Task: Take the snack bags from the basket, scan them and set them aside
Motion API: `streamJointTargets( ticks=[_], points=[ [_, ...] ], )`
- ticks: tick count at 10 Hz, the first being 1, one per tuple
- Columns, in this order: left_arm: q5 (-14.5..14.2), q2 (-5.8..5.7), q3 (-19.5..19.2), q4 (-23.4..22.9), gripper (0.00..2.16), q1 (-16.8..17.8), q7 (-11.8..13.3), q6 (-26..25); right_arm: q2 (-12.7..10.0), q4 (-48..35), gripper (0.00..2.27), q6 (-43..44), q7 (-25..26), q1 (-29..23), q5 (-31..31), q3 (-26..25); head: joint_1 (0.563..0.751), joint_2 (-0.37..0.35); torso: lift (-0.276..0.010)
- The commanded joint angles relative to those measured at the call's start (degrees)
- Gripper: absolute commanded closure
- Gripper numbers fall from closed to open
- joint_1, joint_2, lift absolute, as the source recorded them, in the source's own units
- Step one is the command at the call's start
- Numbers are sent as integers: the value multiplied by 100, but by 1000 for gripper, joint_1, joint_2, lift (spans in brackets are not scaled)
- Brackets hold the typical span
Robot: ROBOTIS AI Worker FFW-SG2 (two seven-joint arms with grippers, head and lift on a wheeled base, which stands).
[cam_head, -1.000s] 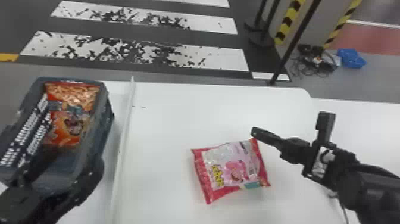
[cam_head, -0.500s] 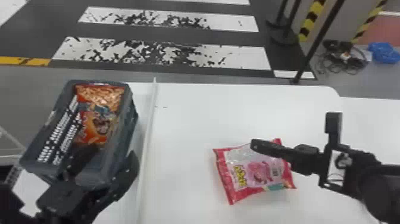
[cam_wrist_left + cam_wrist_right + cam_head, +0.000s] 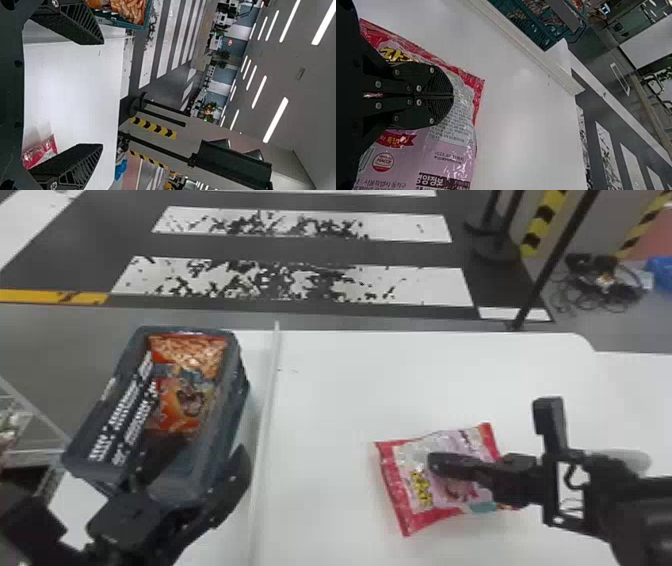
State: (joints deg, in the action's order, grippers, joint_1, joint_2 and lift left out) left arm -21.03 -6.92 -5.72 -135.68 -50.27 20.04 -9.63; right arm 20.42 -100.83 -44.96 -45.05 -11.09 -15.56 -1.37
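- Left gripper [image 3: 207,452]: located at the near end of the basket [image 3: 222,425]; its two black fingers stand wide apart, with nothing held between them.
- Orange snack bag [image 3: 187,392]: lies inside the basket, print side up.
- Pink snack bag [image 3: 410,470]: lies flat on the white table [image 3: 350,390], across the raised white strip [image 3: 265,415] from the basket.
- Right gripper [image 3: 434,464]: positioned over the pink snack bag, fingers pressed together; whether they touch its wrapper, I cannot tell.
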Motion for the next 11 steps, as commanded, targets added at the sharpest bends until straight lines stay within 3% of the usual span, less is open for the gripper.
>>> streamJointTargets(
  ticks=[1, 5, 8, 11],
  points=[
    [-7, -2, 1, 33, 70, 8, 9, 0, -47, 116, 2246, -211, 322, 45, 9, 49, 695, -13, -75],
    [-42, -11, 1, 68, 70, -1, 44, 17, -495, 362, 2250, -545, 2141, 159, -175, -66, 695, -57, -75],
    [-42, -11, 1, 121, 70, -1, 53, 35, -750, 635, 2246, -703, 3082, 564, -676, -488, 695, -55, -75],
    [-42, -2, -25, 156, 70, 17, 53, 70, -742, 802, 2250, -844, 4163, 678, -887, -1068, 695, -143, -75]
  ],
)
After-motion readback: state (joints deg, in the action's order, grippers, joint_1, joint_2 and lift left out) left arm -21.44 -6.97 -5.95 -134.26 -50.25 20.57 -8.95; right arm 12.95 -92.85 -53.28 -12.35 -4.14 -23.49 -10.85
